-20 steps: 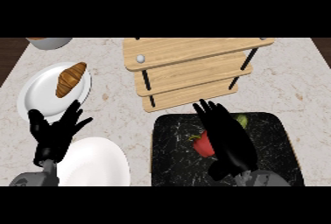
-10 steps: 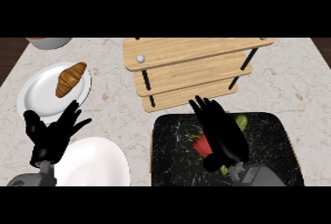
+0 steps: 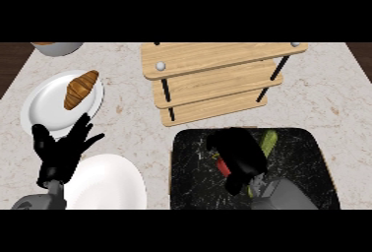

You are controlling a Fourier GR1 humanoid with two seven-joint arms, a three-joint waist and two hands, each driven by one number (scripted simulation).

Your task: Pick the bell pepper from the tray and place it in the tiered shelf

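Risk of a slipped or partial grasp: right hand [image 3: 238, 160] covers most of red bell pepper [image 3: 222, 165], contact hidden. Pepper directly beneath palm, peeking out at its left edge, inside dark tray [image 3: 190, 187]. Fingers curled downward; whether closed on pepper, cannot tell. Tiered shelf [image 3: 210, 81] beyond fingertips.

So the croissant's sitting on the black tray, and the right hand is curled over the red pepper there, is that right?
Not quite. The head view shows the brown croissant on the round white plate at the counter's left, not on the black marbled tray. The rest holds: the right hand is curled over the red bell pepper on that tray.
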